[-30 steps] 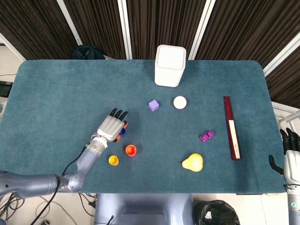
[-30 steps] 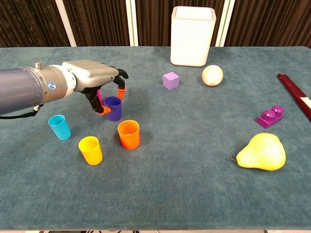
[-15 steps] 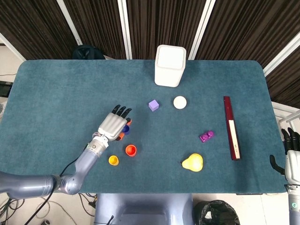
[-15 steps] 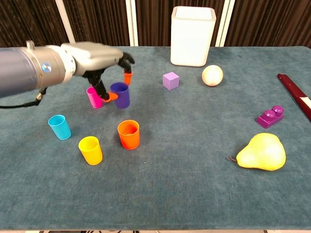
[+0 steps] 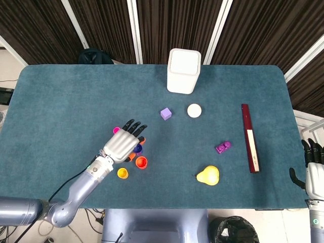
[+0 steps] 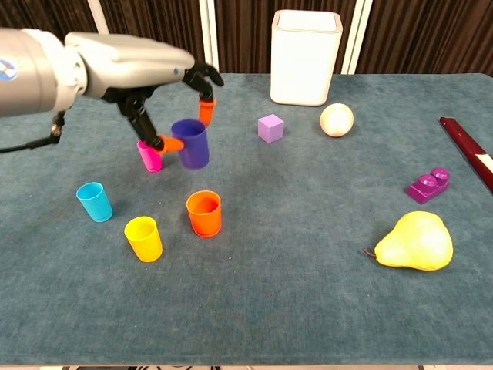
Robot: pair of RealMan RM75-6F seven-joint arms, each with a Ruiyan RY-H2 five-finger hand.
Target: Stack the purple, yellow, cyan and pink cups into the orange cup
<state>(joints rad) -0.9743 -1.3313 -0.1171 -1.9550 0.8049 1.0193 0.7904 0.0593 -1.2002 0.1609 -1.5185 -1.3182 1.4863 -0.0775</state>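
My left hand (image 6: 142, 65) pinches the purple cup (image 6: 191, 143) between thumb and a finger and holds it upright in the air, just behind the orange cup (image 6: 204, 213). From the head view the left hand (image 5: 124, 144) leaves most of the purple cup (image 5: 137, 149) in view, with the orange cup (image 5: 141, 162) right beside it. The pink cup (image 6: 149, 156) stands left of the held cup. The cyan cup (image 6: 95, 202) and the yellow cup (image 6: 144, 238) stand nearer the front left. My right hand (image 5: 315, 167) hangs off the table's right edge, fingers apart, holding nothing.
A white bin (image 6: 304, 57) stands at the back centre. A purple cube (image 6: 270, 128) and a white ball (image 6: 337, 119) lie in front of it. On the right are a purple brick (image 6: 428, 185), a yellow pear (image 6: 414, 241) and a dark red bar (image 5: 250, 137).
My left hand has lifted the purple cup off the table and carried it up and slightly right, uncovering the pink cup. The right hand has barely moved.
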